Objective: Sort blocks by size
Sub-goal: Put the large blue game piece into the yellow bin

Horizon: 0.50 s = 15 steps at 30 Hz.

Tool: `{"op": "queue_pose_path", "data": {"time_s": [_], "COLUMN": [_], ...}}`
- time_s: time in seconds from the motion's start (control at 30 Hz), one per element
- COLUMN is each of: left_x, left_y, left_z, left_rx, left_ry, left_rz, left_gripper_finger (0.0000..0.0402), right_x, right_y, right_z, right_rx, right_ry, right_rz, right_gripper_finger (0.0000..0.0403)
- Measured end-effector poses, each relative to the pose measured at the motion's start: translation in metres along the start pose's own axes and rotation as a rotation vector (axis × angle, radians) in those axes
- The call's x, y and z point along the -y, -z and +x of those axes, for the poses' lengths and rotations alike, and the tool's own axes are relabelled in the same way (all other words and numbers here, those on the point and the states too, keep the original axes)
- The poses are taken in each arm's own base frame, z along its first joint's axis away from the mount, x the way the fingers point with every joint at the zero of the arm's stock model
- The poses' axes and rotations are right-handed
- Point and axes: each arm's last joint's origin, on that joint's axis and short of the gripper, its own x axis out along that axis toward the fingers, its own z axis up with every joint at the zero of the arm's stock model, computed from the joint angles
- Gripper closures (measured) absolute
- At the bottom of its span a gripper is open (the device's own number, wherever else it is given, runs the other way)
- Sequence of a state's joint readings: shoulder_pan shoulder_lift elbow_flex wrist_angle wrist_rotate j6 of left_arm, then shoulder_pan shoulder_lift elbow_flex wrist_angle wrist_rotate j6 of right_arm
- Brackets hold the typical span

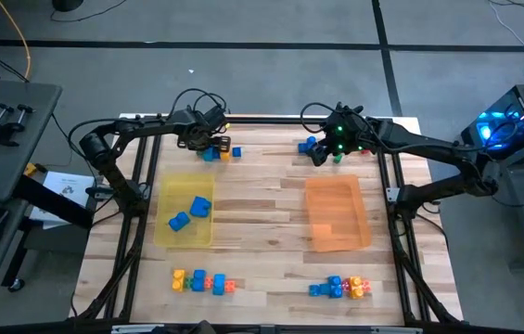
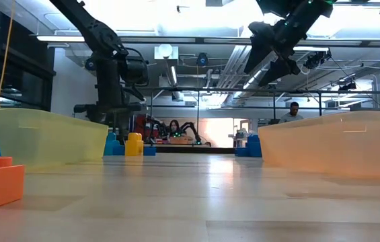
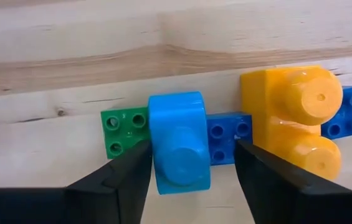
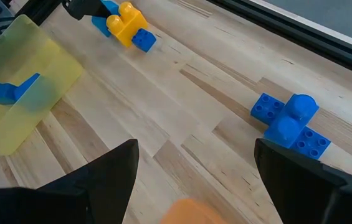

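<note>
Two fingers of the left claw [image 3: 188, 171] straddle the big blue brick [image 3: 179, 140], not clamped yet — squeeze evenly, lift straight.

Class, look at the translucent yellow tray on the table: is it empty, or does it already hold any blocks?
Not empty. The high view shows two blue plastic blocks lying inside the translucent yellow tray.
</note>
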State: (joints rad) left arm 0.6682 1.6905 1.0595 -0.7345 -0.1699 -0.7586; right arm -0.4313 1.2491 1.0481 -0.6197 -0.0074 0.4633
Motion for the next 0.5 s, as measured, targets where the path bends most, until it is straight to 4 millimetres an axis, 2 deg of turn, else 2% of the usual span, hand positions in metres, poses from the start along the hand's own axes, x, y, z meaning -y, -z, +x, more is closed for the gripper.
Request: {"op": "queue_pose_path", "data": {"time_s": [0.4,0.5], "left_x": [-0.0007,0.0001], "left_y": [-0.0003,0.0003], "left_z": [0.0001,0.0053], "left_rx": [0.015,-0.001], "left_ry": [-0.02,-0.032], "left_rz": [0.0,0.004], "left_gripper_finger": [0.0202,0.0202], "right_x": [-0.0001,-0.0001], "right_y": [-0.0002,-0.0002], "right_z": [0.0,0.0], "right_rx": [0.001,0.001], "right_ry": [0.0,0.0], "right_rz": [0.0,0.0], "right_gripper_finger": [0.0089,0.0089]}}
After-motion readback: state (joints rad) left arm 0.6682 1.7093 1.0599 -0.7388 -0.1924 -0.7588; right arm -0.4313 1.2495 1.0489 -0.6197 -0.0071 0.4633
